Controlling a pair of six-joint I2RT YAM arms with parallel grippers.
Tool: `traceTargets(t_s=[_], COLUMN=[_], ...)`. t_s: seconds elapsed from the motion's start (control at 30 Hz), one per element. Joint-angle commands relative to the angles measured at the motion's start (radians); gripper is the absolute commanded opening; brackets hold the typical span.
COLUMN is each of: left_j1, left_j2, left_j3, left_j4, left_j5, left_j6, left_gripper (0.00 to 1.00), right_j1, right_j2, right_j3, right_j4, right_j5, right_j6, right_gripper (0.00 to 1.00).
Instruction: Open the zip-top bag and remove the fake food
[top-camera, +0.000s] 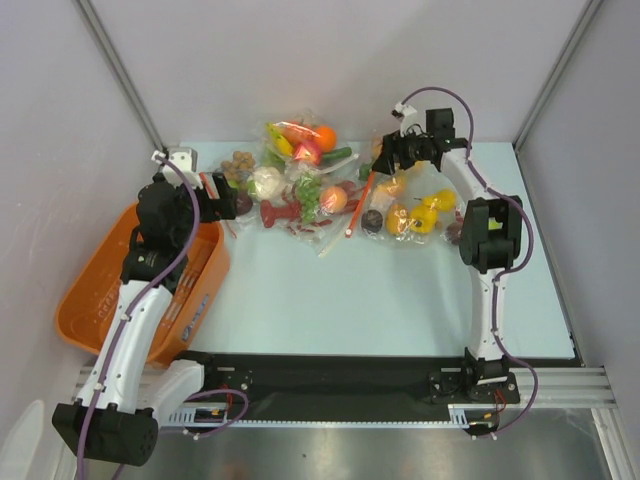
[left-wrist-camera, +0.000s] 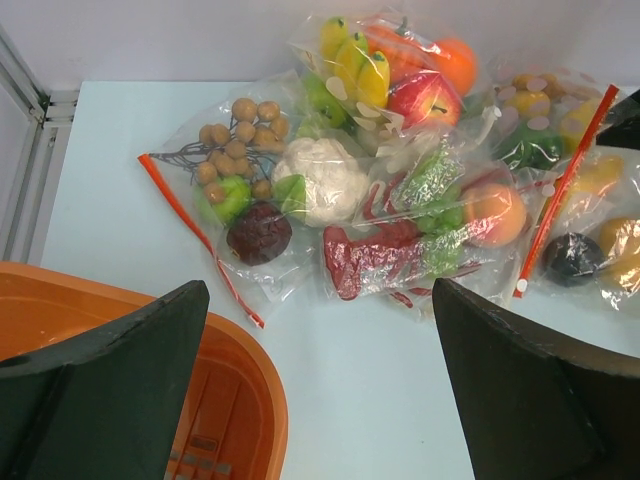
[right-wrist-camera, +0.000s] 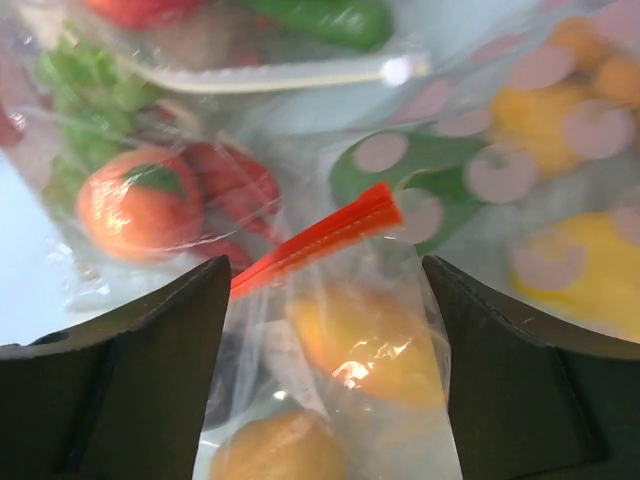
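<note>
The zip-top bag (top-camera: 400, 205) lies at the back right of the table, its orange-red zip strip (top-camera: 360, 205) running along its left side. Inside it are the fake food pieces: a dark purple ball (top-camera: 373, 221), yellow pieces (top-camera: 425, 215) and an orange piece (top-camera: 395, 185). My right gripper (top-camera: 388, 160) is open at the bag's far end. In the right wrist view its fingers (right-wrist-camera: 150, 350) straddle the bag's corner (right-wrist-camera: 400, 420), with the strip's end (right-wrist-camera: 330, 235) just ahead and the orange piece (right-wrist-camera: 370, 340) between them. My left gripper (top-camera: 225, 205) is open and empty over the basket's far edge (left-wrist-camera: 240, 360).
An orange basket (top-camera: 100, 270) stands at the left. Several other clear bags are piled at the back: one with cauliflower (left-wrist-camera: 320, 180) and brown balls (left-wrist-camera: 240, 125), one with a red apple (left-wrist-camera: 425, 95), and one with an orange fruit (left-wrist-camera: 490, 215). White walls surround the table.
</note>
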Motion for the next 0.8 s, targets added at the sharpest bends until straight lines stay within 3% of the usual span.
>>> traceTargets(t_s=[0.0, 0.1, 0.13, 0.2, 0.23, 0.27, 0.53, 0.77], left_j1=[0.005, 0.005, 0.005, -0.003, -0.009, -0.024, -0.228, -0.371], left_j2=[0.004, 0.004, 0.002, 0.002, 0.002, 0.004, 0.054, 0.066], left_j3=[0.015, 0.015, 0.015, 0.009, 0.008, 0.003, -0.003, -0.132], left_j4=[0.017, 0.017, 0.018, 0.024, 0.027, 0.035, 0.052, 0.337], left_j5=[0.021, 0.032, 0.043, 0.037, 0.035, 0.029, -0.042, 0.046], left_j6=[0.018, 0.022, 0.024, 0.025, 0.027, 0.031, -0.034, -0.076], left_gripper=[1.0, 1.0, 1.0, 1.0, 1.0, 1.0, 1.0, 1.0], right_j1=[0.01, 0.01, 0.012, 0.013, 0.015, 0.018, 0.047, 0.068], right_j2=[0.008, -0.015, -0.026, -0.076, -0.098, -0.118, -0.395, -0.653], right_j3=[0.051, 0.038, 0.02, -0.009, -0.026, -0.064, -0.297, -0.459], right_j4=[-0.09, -0.094, -0.093, -0.065, -0.055, -0.039, 0.113, 0.197], right_j5=[-0.061, -0.066, -0.066, -0.063, -0.06, -0.052, 0.06, 0.077], right_j6=[-0.058, -0.06, -0.054, -0.044, -0.038, -0.015, 0.135, 0.314], right_gripper=[0.76, 0.44, 0.27, 0.19, 0.07, 0.01, 0.0, 0.0])
